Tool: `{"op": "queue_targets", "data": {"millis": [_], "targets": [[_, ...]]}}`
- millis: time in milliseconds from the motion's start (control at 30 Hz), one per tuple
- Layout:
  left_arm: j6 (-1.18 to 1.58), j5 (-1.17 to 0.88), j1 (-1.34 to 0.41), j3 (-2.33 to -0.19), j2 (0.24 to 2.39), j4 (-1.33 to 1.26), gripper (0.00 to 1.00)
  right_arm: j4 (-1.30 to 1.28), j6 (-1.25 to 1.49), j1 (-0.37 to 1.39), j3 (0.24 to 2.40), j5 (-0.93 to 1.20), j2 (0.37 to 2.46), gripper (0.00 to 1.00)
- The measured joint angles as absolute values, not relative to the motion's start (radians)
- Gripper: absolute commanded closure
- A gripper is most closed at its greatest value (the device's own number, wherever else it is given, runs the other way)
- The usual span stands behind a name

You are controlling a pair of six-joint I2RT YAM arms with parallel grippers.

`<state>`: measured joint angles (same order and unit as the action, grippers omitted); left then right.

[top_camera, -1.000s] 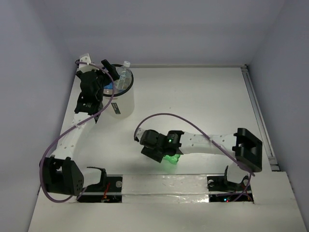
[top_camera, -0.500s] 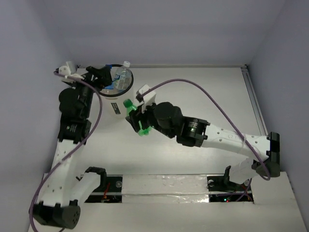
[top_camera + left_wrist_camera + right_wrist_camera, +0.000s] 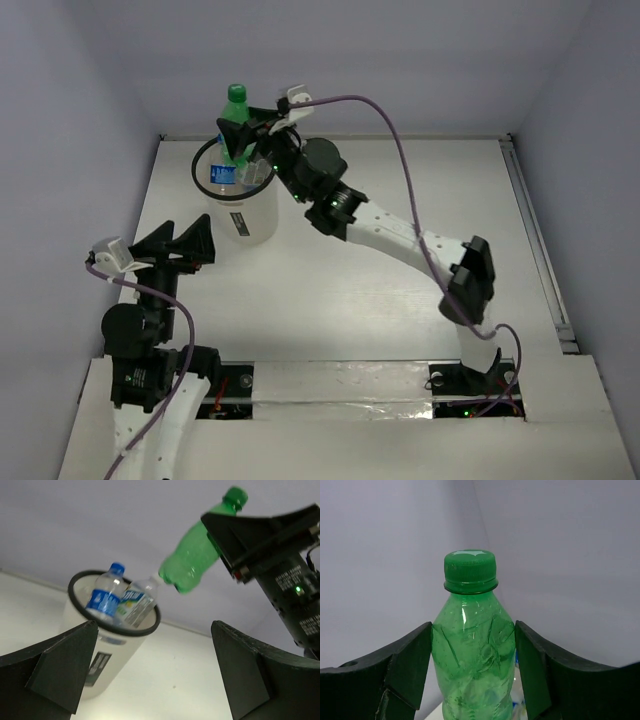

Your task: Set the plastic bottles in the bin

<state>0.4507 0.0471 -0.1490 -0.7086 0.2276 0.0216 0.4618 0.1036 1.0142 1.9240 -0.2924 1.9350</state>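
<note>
My right gripper [image 3: 243, 132] is shut on the green bottle [image 3: 235, 122], cap up, and holds it above the rim of the white bin [image 3: 245, 212]. The green bottle also shows in the left wrist view [image 3: 195, 560], tilted over the bin [image 3: 100, 652], and in the right wrist view [image 3: 472, 655], squeezed between both fingers. Two clear bottles, one with a blue label and one with a white and green label, stand out of the bin. My left gripper [image 3: 180, 243] is open and empty, low and in front of the bin, to its left. No orange-capped bottle is in view.
The white table [image 3: 400, 250] is bounded by grey walls at the back and sides. A metal rail [image 3: 535, 240] runs along the right edge. The right arm [image 3: 400, 235] stretches diagonally across the middle of the table.
My right gripper has carried the green bottle from the table's middle up and back, to above the bin. My left arm has pulled back from the bin toward the near left.
</note>
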Motion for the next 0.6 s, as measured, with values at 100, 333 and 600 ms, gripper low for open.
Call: {"op": "queue_targets", "data": {"millis": [100, 333, 600], "targets": [[0.450, 0.075, -0.155, -0.666, 0.220, 0.063, 0.05, 0.466, 0.101, 0.991, 2.096, -0.253, 2.104, 0.61], [0.445, 0.136, -0.184, -0.660, 0.186, 0.113, 0.06, 0.454, 0.105, 0.986, 2.144, -0.202, 2.265, 0.61], [0.447, 0.178, -0.184, -0.660, 0.163, 0.117, 0.07, 0.595, 0.144, 0.986, 1.900, -0.191, 2.238, 0.52]]}}
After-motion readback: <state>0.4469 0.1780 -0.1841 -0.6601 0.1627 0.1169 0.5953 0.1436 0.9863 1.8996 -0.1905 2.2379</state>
